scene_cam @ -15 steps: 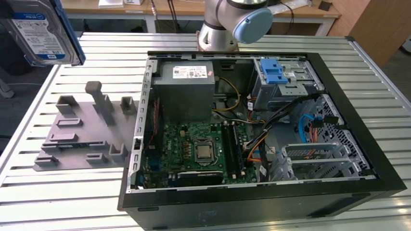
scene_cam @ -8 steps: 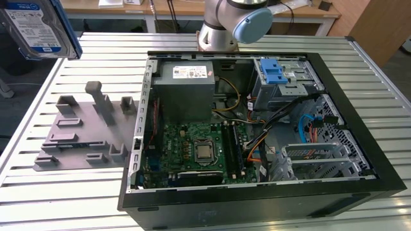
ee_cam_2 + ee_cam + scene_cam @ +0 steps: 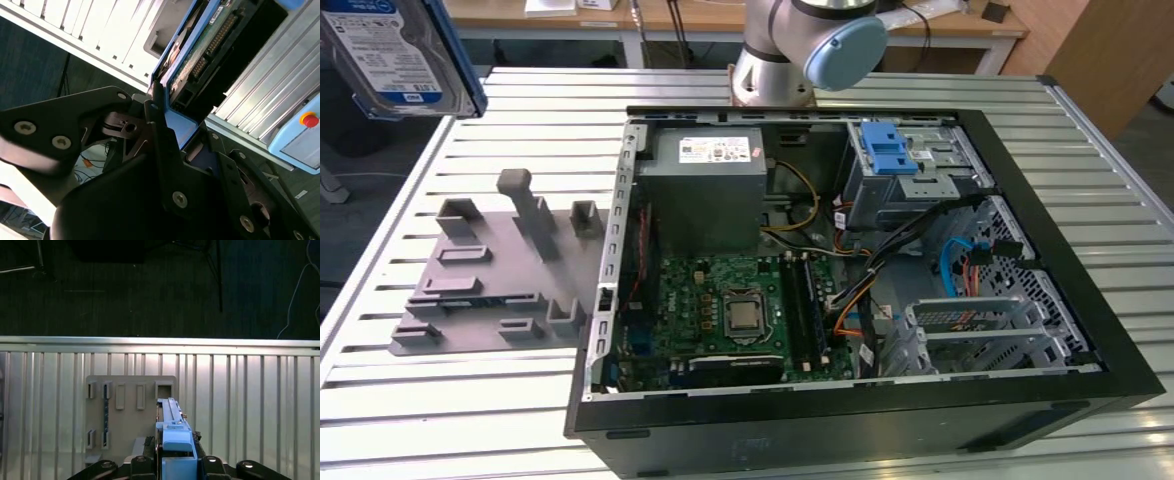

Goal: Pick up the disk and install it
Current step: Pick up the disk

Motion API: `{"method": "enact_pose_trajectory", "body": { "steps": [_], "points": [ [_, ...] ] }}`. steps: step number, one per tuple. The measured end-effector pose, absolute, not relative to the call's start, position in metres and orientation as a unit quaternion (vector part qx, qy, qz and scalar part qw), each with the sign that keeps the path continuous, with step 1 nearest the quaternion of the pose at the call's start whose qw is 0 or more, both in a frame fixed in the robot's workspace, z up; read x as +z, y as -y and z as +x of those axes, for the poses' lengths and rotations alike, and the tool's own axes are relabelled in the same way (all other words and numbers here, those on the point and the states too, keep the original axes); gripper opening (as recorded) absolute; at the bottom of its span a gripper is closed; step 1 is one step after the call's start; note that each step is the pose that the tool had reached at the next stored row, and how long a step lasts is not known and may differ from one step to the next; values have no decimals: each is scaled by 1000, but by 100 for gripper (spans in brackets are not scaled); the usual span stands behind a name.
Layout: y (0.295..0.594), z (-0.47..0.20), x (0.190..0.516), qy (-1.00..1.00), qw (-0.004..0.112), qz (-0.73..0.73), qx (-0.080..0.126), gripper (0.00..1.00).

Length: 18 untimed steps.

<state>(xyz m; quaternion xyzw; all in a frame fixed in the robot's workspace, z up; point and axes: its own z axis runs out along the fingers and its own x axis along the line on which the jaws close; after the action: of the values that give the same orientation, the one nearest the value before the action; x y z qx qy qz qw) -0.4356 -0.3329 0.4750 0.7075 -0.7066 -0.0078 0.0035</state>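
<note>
I have the black gripper [image 3: 177, 462] clamped on the blue-framed silver hard disk [image 3: 400, 55], held in the air above the grey moulded plastic holder [image 3: 494, 280]. Beside the holder, the open black computer case [image 3: 854, 430] holds a green motherboard [image 3: 720, 310], a grey metal box [image 3: 707, 200] and a blue-latched drive cage [image 3: 907, 165].

We see a silver-grey arm [image 3: 767, 70] with a rounded, pale blue joint cover [image 3: 847, 50].
In the second wrist view we find its gripper [image 3: 172, 120]: matt black linkage plates [image 3: 65, 125], silver screws [image 3: 180, 199].
</note>
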Motion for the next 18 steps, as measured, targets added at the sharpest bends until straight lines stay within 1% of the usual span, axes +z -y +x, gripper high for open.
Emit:
{"method": "enact_pose_trajectory", "body": {
  "steps": [10,18],
  "points": [
    [339,-436,476,707,4,708,-8,36],
    [339,-436,495,707,3,708,-8,36]
  ]
}}
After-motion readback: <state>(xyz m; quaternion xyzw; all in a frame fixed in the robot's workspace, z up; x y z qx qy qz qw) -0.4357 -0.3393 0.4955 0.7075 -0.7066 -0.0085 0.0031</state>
